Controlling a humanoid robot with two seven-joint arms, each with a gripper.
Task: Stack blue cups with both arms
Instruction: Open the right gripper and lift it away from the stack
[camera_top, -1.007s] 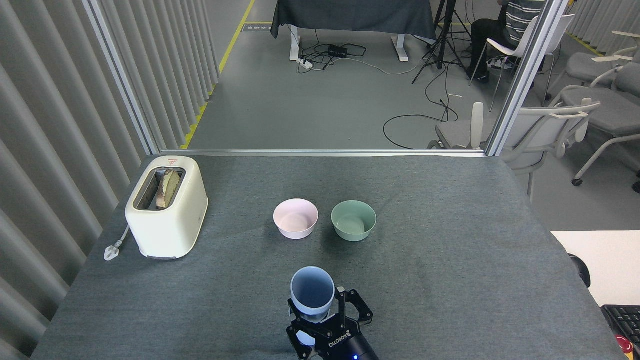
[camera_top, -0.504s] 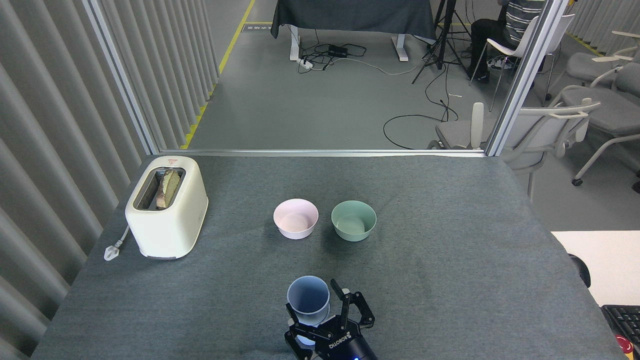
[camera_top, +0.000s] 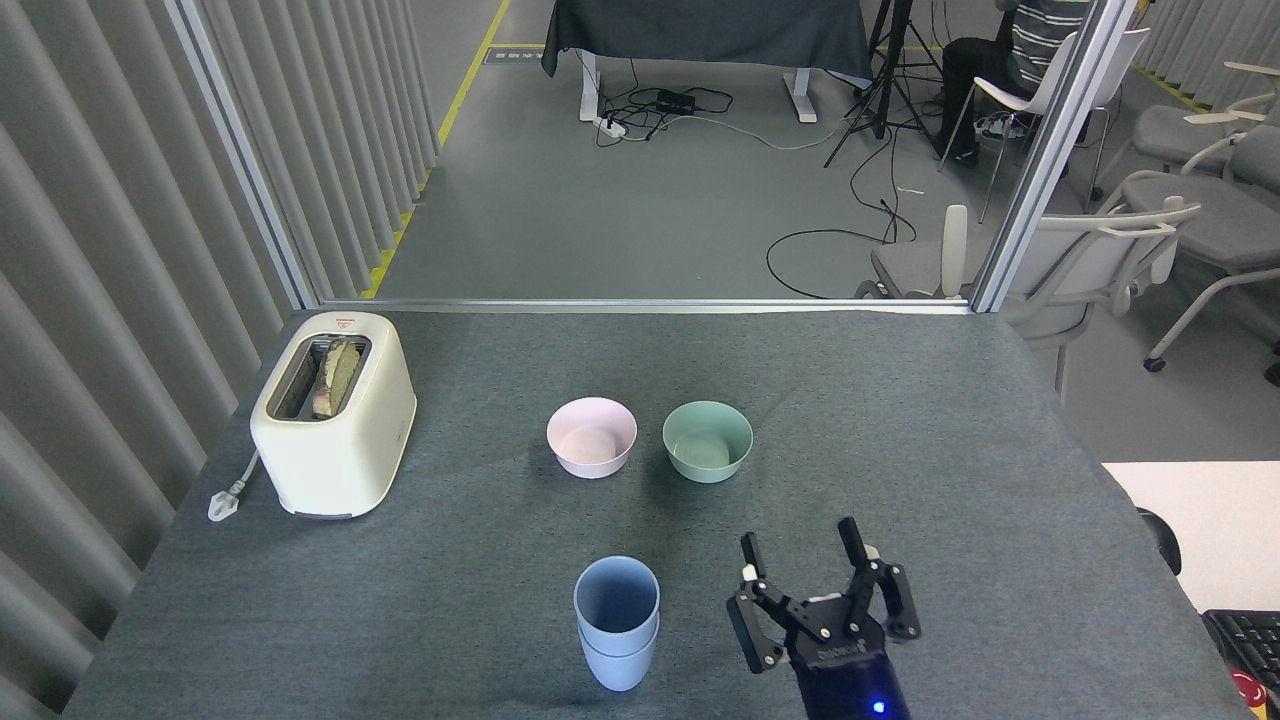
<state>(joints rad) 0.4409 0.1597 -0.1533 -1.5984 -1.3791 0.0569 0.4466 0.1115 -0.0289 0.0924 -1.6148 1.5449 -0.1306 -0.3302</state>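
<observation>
Swinging our spread, empty right gripper (camera_top: 805, 558) back toward the stacked blue cups (camera_top: 616, 622) could, we judge, knock them over.

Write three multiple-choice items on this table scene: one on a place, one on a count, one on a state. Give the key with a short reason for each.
1. Where do the blue cups stand?
A. Inside the toaster
B. On the near part of the table, in front of the pink bowl
C. Inside the green bowl

2. How many bowls stand on the table?
A. Two
B. Four
C. None

3. What is the state of the right gripper?
A. Shut on a bowl
B. Shut on the blue cups
C. Open and empty, beside the cups

Key:
1 B: the nested cups sit upright on the grey table, nearer than the pink bowl.
2 A: only the pink bowl and the green bowl show.
3 C: its fingers are spread with nothing between them, clear of the cups on their left.
</observation>
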